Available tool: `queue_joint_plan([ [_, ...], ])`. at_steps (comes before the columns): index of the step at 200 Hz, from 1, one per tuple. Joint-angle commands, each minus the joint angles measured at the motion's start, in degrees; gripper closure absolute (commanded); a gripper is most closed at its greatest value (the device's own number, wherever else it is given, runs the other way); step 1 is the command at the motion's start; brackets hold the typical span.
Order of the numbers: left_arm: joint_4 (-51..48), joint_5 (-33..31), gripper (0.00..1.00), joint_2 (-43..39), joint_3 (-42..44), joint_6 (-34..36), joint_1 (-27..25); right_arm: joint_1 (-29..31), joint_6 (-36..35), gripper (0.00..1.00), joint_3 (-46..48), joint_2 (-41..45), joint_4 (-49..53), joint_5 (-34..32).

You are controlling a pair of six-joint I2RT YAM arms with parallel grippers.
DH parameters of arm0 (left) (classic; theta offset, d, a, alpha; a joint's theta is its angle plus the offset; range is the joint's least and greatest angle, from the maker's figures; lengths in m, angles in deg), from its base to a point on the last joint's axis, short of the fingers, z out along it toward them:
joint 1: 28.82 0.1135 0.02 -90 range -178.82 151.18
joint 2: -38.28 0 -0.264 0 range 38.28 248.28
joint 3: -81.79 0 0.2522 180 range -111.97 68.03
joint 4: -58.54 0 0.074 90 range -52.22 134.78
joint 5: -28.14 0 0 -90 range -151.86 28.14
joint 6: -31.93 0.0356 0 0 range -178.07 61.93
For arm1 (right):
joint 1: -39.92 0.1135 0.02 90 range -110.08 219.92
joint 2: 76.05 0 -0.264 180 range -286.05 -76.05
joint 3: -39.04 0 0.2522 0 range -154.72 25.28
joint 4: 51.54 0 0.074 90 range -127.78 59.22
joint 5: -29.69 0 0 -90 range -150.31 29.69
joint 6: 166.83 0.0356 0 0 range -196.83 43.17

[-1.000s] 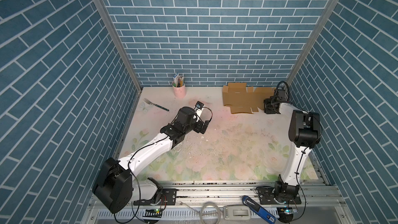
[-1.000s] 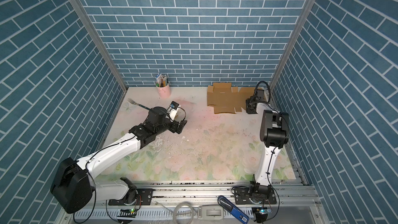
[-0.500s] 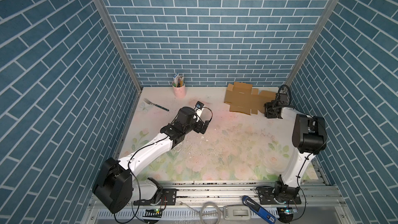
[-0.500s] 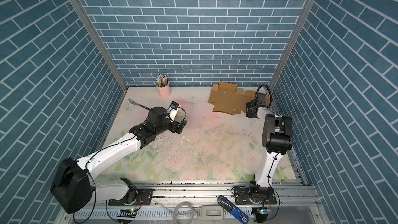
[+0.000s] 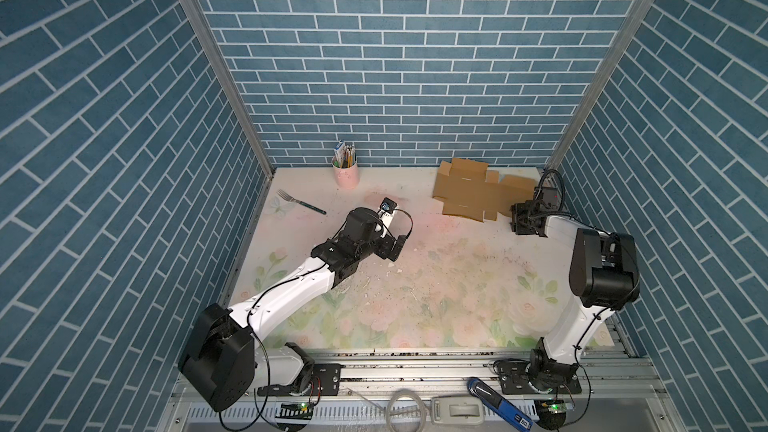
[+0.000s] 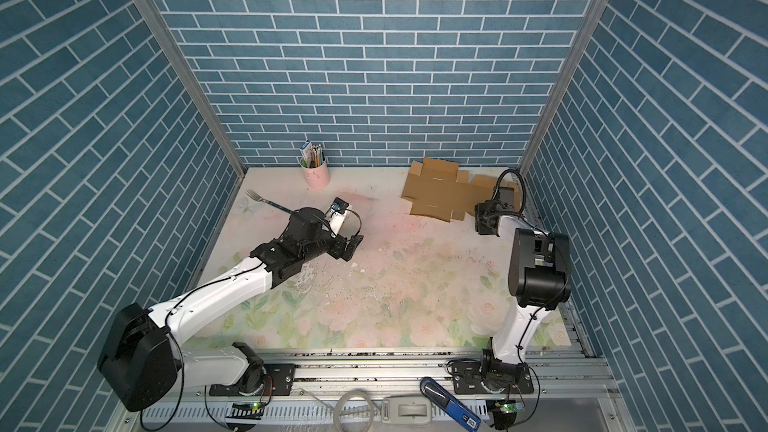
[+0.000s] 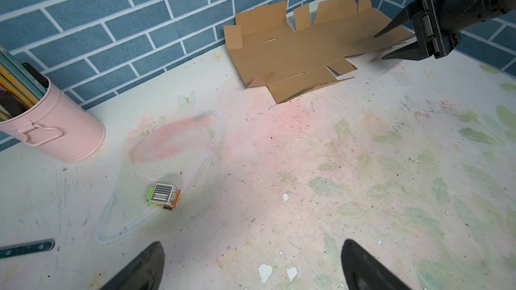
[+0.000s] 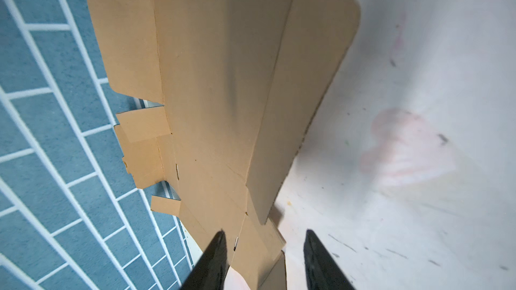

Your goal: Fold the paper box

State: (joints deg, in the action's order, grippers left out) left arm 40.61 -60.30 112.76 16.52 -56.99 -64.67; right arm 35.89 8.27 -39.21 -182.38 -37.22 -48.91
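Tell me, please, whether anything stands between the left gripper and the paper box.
Nothing visible does. From the open left gripper to the paper box there is only bare table. The little striped cube and the pink cup sit off to one side of that line.

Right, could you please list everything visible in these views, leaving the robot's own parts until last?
paper box: one, brown, unfolded, back right corner.
pencil cup: one, pink, against the back wall.
fork: one, silver with dark handle, back left.
small cube: one, green, white and orange, in front of the pencil cup.
blue-handled tool: one, on the front rail.
table: one, pale floral top.
left hand: one, black, open, over mid-table.
right hand: one, black, open, astride the paper box's edge.
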Motion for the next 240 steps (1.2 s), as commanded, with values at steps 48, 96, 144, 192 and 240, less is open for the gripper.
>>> queue_joint_plan([
  [48,-1.08,-0.51,0.00,0.38,-1.54,0.95,-1.01,-0.37,-0.20,0.53,-2.48,-1.82,-0.76,-0.47],
  [96,-1.01,0.15,0.00,0.41,-1.66,0.95,-1.06,-0.27,-0.82,0.53,-5.99,-4.81,1.20,-1.27],
  [144,-1.02,0.43,0.01,0.31,-1.67,0.84,-1.10,-0.10,0.03,0.53,-5.00,-5.08,0.77,-1.04],
  [192,-1.11,0.41,0.00,0.12,-1.76,0.77,-1.06,-0.01,0.51,0.55,-5.70,-6.56,-0.12,-1.20],
  [240,-1.20,0.38,0.00,0.12,-1.76,0.77,-1.15,0.25,0.85,0.58,-6.37,-7.80,-0.46,-1.47],
])
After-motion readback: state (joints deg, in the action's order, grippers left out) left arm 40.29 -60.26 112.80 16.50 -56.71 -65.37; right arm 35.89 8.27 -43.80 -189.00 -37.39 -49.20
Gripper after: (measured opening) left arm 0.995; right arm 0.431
